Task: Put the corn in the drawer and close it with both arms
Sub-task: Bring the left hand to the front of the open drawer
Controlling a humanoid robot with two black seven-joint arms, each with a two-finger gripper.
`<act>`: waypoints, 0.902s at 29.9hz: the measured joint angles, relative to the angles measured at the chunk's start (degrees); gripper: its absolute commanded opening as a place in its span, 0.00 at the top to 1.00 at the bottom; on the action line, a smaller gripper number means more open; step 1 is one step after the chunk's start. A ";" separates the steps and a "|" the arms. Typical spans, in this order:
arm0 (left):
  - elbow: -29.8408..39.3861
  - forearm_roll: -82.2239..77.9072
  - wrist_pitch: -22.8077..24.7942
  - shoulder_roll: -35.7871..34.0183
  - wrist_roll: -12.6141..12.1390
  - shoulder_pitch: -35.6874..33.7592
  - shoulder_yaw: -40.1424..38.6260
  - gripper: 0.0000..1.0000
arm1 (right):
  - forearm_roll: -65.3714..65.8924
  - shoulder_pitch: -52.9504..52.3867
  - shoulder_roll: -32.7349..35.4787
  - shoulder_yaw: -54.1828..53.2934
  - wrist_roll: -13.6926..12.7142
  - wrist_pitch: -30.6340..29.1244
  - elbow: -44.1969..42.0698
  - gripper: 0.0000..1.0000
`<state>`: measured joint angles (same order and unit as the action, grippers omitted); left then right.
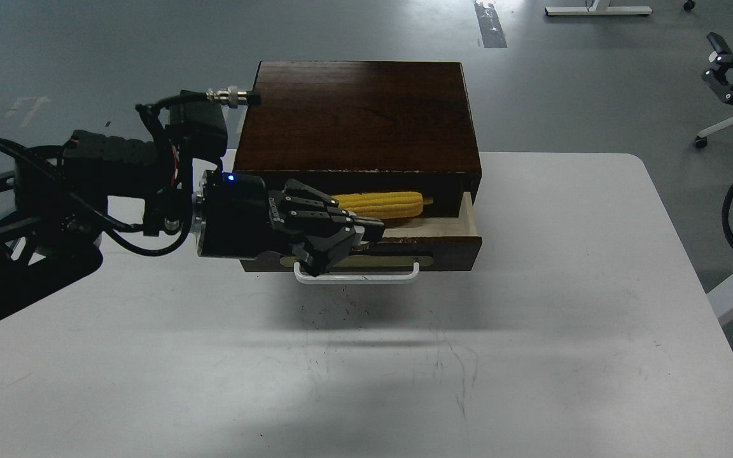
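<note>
The dark brown drawer [449,249] stands partly pulled out of the cabinet [357,114], its white bar handle [379,277] facing me. The yellow corn [387,202] lies inside it, with its left tip hidden behind my left gripper. My left gripper [366,236] hangs over the left half of the drawer's front edge, just above the handle. Its black fingers overlap, so I cannot tell whether they are open or shut. It holds nothing that I can see. My right gripper [715,63] is high at the far right, off the table, with its fingers apart and empty.
The cabinet sits at the back middle of a white table [532,356]. A black cable [732,203] loops past the table's right edge. Office chair legs [723,127] stand on the grey floor behind.
</note>
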<state>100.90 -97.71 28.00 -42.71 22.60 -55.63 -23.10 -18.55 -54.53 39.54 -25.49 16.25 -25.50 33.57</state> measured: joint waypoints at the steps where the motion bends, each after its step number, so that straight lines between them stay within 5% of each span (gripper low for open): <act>1: 0.09 -1.62 0.00 0.61 0.07 -0.38 0.99 1.00 | -0.33 0.69 -1.27 -0.77 -0.05 -0.58 -0.82 0.00; 13: -1.01 -19.56 0.00 2.59 0.19 -1.21 9.42 1.00 | -1.59 7.05 -14.65 -11.86 0.46 -2.50 -8.56 0.00; 27: -3.35 -27.30 0.00 2.76 -0.09 -1.52 13.39 1.00 | -1.41 7.26 -16.31 -11.88 0.54 -2.50 -11.19 0.00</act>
<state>97.55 -125.01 28.00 -39.94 22.51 -57.15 -9.72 -19.96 -47.27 23.24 -37.37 16.79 -28.00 22.38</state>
